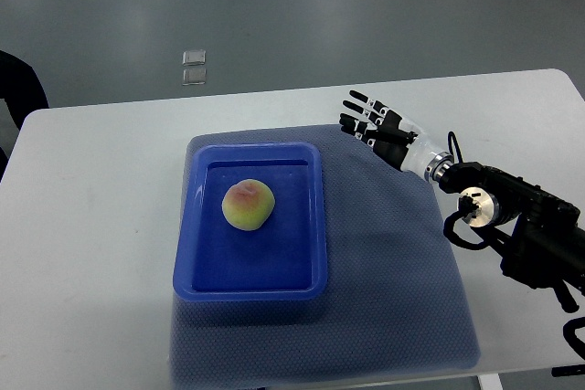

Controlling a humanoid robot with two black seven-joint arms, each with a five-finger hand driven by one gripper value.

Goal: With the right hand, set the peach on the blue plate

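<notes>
On the plate [251, 280], roughly centre, sits your peach [248, 205], so placement looks done. Right robot hand [373, 123] hangs off to the plate's right w/ fingers spread, holding nothing, prob. clear to avoid nudging it.

Peach [248, 205] in plate [249, 276] on mat [402, 262] on table [91, 226]; right robot hand [377, 127] beyond plate's right far corner.
</notes>
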